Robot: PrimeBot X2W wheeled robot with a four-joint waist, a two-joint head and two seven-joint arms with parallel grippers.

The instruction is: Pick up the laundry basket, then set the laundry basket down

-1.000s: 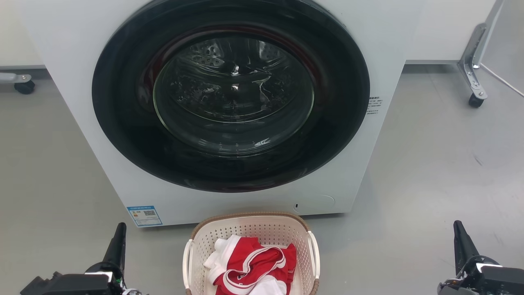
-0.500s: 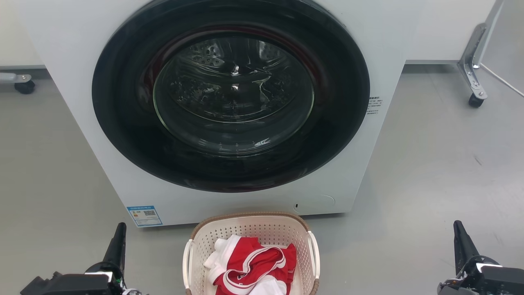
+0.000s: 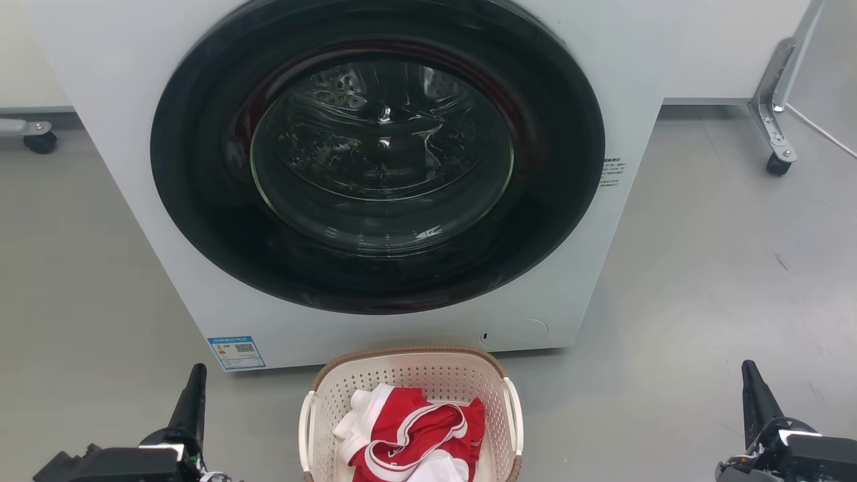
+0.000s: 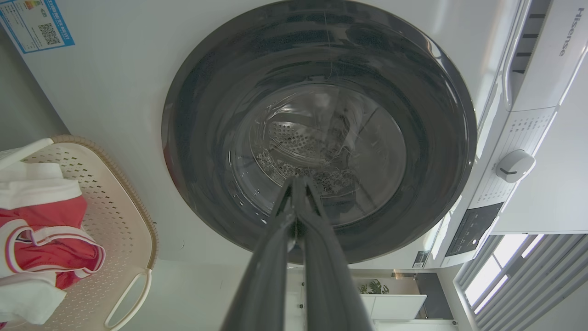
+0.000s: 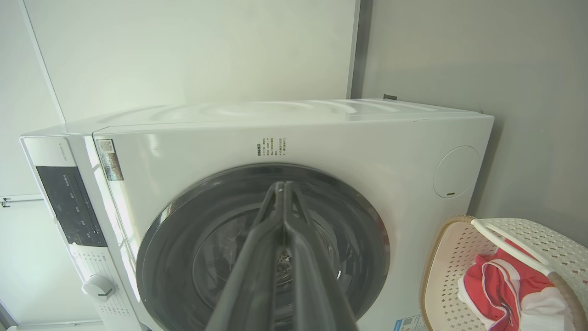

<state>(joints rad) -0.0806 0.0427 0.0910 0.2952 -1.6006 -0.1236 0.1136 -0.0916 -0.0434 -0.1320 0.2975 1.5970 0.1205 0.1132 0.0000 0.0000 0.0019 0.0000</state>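
**The laundry basket (image 3: 410,370) on the floor (image 3: 703,288), untouched**

We see it standing just in front of the washing machine (image 3: 643,100), at the bottom middle of our head view. Red and white clothes (image 3: 408,435) lie inside it. Our left claw (image 3: 197,375) sits well to its left and our right claw (image 3: 750,371) well to its right, neither touching it. In the wrist views the left claw's fingers (image 4: 271,257) and the right claw's fingers (image 5: 257,262) are pressed together, gripping nothing.
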